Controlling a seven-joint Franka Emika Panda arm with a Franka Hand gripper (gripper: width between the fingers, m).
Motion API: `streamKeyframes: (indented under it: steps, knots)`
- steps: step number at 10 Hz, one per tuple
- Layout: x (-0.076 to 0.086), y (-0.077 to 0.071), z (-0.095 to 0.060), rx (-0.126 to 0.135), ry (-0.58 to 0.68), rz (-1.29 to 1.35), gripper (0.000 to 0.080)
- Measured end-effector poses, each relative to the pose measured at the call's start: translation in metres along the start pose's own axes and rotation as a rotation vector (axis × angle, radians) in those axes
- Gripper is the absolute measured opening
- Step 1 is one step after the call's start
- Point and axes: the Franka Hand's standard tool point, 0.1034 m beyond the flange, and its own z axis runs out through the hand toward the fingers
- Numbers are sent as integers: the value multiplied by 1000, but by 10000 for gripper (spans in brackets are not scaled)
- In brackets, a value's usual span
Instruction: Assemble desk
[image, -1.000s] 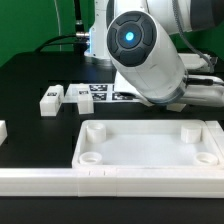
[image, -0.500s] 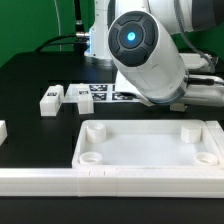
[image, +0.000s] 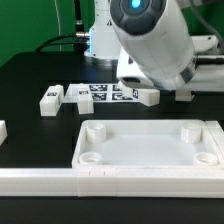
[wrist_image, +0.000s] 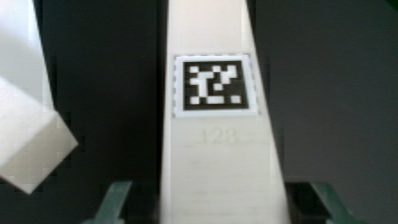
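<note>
So your claw (wrist_image: 217, 205) is pinching a white leg (wrist_image: 217, 130), with one finger (wrist_image: 121, 200) snug against each side and the leg's square tag (wrist_image: 215, 84) facing the wrist camera. In the exterior view that leg is just above the far part of the black table (image: 30, 75), just to that view's right of the marker board (image: 100, 92). Another leg (image: 50, 99) lies off to the left. The desk top (image: 150, 152) lies rim-up along the near side, its round corner sockets showing.
</note>
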Motion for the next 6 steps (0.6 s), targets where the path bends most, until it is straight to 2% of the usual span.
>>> streamKeyframes:
  steps: [2, 5, 6]
  knots:
    - [-5, -6, -21, -11, 48, -38, 289]
    - [0, -6, -19, -7, 75, -38, 289]
    - [9, -5, -29, 2, 155, -74, 289]
